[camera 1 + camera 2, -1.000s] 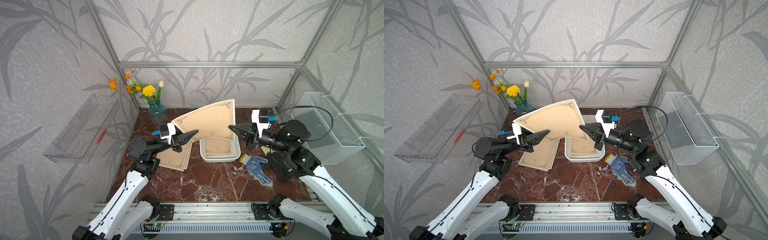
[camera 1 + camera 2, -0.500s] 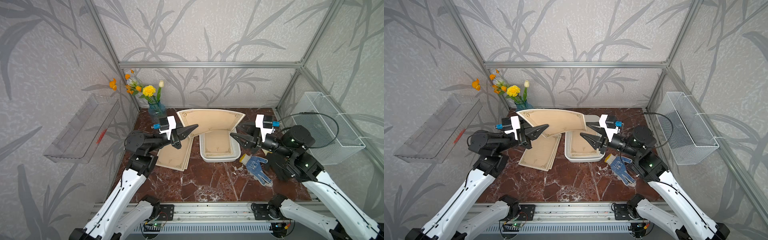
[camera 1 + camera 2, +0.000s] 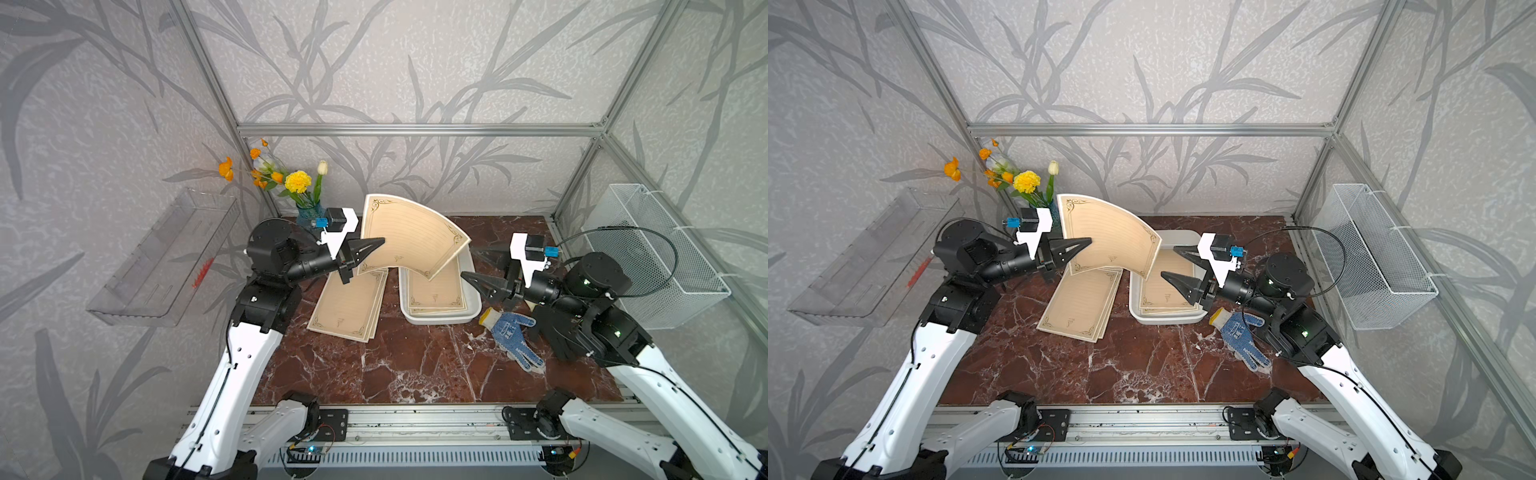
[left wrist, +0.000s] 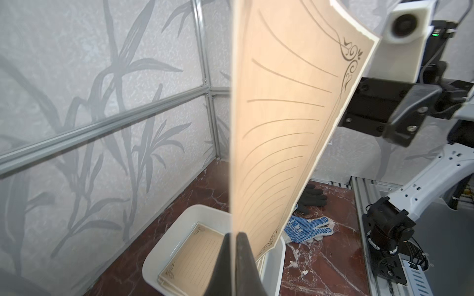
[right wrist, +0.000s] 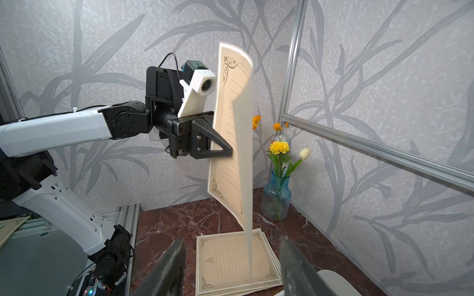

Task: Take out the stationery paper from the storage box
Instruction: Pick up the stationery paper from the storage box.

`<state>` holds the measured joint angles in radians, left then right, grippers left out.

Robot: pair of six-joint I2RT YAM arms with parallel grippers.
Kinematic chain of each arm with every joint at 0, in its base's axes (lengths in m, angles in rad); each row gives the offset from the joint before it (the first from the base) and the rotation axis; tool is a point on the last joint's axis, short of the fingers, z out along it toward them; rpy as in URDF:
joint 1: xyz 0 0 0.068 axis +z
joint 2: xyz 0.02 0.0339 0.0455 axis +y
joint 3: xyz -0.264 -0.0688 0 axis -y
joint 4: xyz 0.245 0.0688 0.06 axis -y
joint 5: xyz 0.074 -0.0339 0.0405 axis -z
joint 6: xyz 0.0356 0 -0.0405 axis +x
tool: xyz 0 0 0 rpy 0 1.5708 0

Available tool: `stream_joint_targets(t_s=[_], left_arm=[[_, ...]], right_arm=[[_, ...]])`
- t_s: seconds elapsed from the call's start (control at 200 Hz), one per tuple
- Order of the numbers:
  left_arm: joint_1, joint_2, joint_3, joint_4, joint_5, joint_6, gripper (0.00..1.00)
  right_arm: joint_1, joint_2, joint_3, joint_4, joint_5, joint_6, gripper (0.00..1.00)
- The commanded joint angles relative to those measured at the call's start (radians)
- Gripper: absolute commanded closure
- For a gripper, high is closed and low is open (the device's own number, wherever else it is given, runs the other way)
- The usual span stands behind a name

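A clear shelf tray point(image 3: 166, 257) hangs on the left wall, and a vase point(image 3: 307, 208) of flowers stands in the table's point(image 3: 395, 374) back left corner. Just in front of the vase, the left gripper point(image 3: 376, 243) is raised above the table. Its jaws are pinched tight on the left edge of one sheet point(image 3: 409, 239) near the emblem end. That sheet stands on edge in the air, bowed, and in both top views its free lower corner hangs over the paper in the box. Below the gripper a stack point(image 3: 349, 307) of sheets lies flat on the table, left of centre and fanned a little. Just beside it, at mid-table, sits the box point(image 3: 440, 320) with more paper point(image 3: 436, 291) lying inside. By the box's right side the right gripper point(image 3: 468, 262) hovers with its jaws spread wide, empty and clear of the held sheet. A blue glove point(image 3: 511, 332) lies near the box's front right corner. A wire basket point(image 3: 648, 257) hangs on the right wall.
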<state>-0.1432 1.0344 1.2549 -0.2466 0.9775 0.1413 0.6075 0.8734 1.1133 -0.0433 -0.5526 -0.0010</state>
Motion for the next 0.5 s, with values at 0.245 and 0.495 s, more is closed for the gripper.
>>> stream_joint_targets(t_s=[0.245,0.495], left_arm=[[0.091,0.089,0.063,-0.442,-0.317,0.122,1.0],[0.175,0.215,0.083,-0.632,-0.358,0.201,1.0]], right_arm=[[0.006,0.097,-0.032,0.076,0.028,0.087,0.41],[0.009,0.113,-0.034,0.065,0.048,0.028,0.42]])
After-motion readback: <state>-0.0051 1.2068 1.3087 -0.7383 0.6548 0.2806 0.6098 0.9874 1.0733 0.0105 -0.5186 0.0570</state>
